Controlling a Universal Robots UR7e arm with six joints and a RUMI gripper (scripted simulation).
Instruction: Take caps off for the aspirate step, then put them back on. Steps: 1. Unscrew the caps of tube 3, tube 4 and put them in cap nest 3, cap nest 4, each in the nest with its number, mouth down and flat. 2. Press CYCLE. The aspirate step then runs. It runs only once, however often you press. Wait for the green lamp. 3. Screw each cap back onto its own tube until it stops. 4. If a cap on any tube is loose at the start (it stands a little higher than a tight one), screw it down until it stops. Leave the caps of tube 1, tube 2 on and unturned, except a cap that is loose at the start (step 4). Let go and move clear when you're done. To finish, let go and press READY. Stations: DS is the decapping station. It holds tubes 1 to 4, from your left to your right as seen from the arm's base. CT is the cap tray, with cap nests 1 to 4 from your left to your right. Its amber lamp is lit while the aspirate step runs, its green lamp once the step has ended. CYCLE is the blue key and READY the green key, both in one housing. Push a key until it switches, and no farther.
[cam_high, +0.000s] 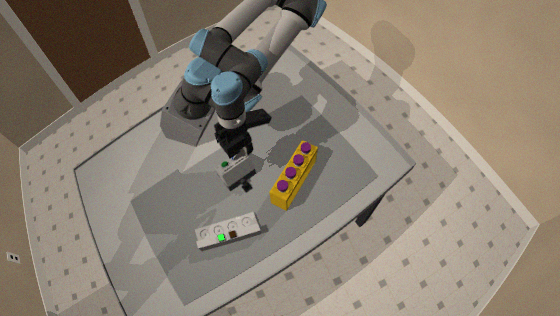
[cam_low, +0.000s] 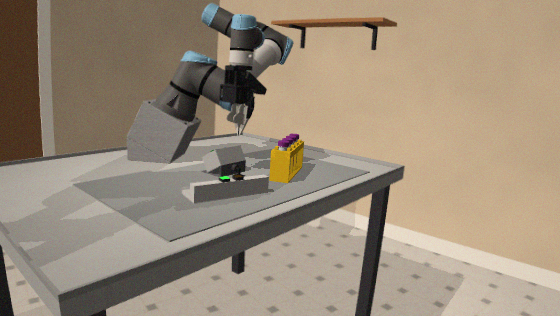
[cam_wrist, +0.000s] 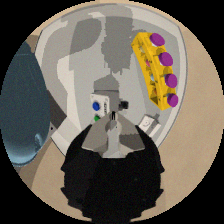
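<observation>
The yellow decapping station (cam_high: 280, 200) (cam_low: 280, 167) (cam_wrist: 159, 90) holds several tubes, each with a purple cap on; the nearest cap (cam_high: 282, 185) in the top view is one. Small height differences between caps cannot be told. The white cap tray (cam_high: 201, 244) (cam_low: 215, 190) has empty nests. Its green lamp (cam_high: 221, 237) (cam_low: 224, 178) is lit and its amber lamp (cam_high: 233, 234) (cam_low: 238, 177) is dark. The key housing (cam_high: 237, 175) (cam_low: 220, 161) carries the green key (cam_high: 224, 164) (cam_wrist: 97, 119) and blue key (cam_wrist: 96, 106). My gripper (cam_low: 240, 134) (cam_wrist: 113, 111) is shut and empty, above the housing's level.
A small black part (cam_high: 247, 185) (cam_wrist: 123, 105) sits beside the housing on the side away from the arm. The decapping station stands to the right of the housing in the top view, the cap tray below it. A wall shelf (cam_low: 335, 22) hangs behind the table.
</observation>
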